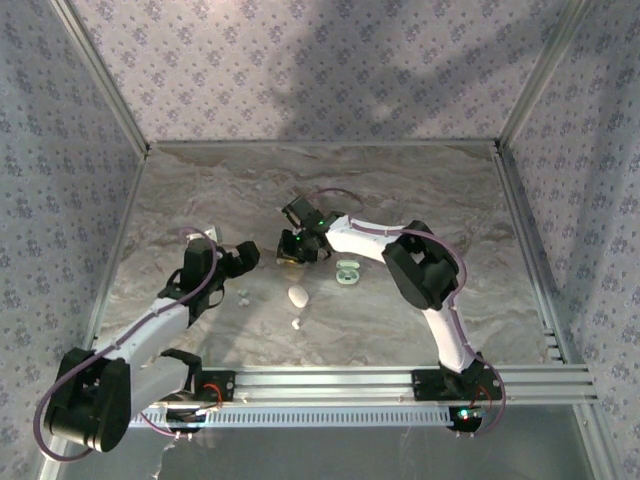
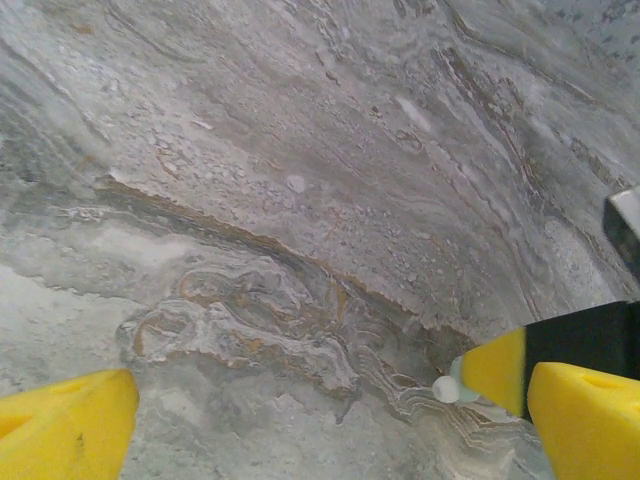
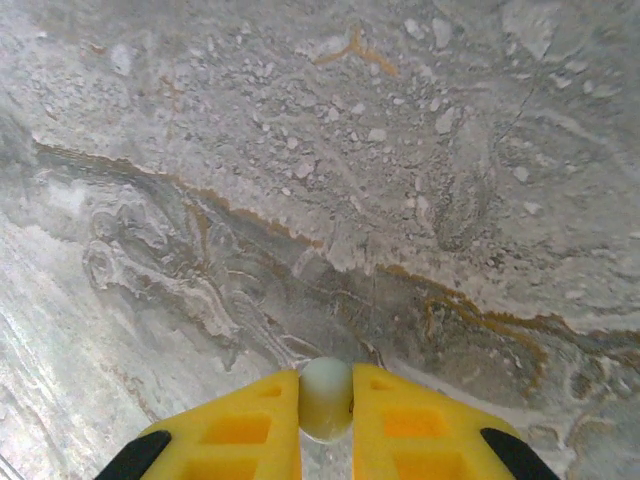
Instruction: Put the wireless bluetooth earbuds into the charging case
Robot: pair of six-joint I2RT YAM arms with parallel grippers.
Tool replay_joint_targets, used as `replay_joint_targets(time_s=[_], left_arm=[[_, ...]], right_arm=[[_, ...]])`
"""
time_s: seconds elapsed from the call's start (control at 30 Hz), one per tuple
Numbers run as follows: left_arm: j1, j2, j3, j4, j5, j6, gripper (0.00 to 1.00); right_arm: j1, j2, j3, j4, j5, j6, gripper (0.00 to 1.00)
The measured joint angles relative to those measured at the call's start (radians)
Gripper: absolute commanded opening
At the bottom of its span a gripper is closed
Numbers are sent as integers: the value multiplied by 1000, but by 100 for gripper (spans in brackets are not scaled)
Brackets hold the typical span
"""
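- Earbud (image 3: 326,402): a tiny whitish, rounded piece, pinched between the two yellow fingers (image 3: 240,430) of the right gripper (image 3: 326,376). Its rounded end pokes out past the fingertips toward the marbled table (image 3: 400,150).
- Right gripper: the fingers are drawn together on the earbud, one on each side. In the top view it sits a little left of the table's middle, pointing down.
- From the left wrist camera, the earbud shows as a small white ball at the tip of one yellow finger of the right gripper, low over the table. Whether it touches the surface cannot be told.
- Left gripper (image 2: 332,400): the fingers stand wide apart, with bare marble between them. In the top view it is near the right gripper, on its left, and apart from it.
- Pale green case (image 1: 348,272): lies on the table just right of the right gripper and seems open. Its inside is too small to make out.
- White oval case (image 1: 298,296): lies on the table toward the arm bases from the right gripper.
- Tiny white bit (image 1: 296,324): lies near the white oval case on its base side, apart from it.
- Small greyish bits (image 1: 243,294): lie on the table close to the left gripper, toward the bases.
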Motion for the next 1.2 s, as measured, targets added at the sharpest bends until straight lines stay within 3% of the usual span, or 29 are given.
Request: replay_joint_targets(time_s=[0.27,0.7,1.2], left_arm=[[-55,79,45,26,43,20,100],[-96,131,58,100,123,34,100],[-152,158,65,149,172,59,100]], right_arm=[[1,-98,-44,-91,108,-75,17],[40,-301,-96,-362,395,-185,18],[91,-393,-129,-632,658,-213,19]])
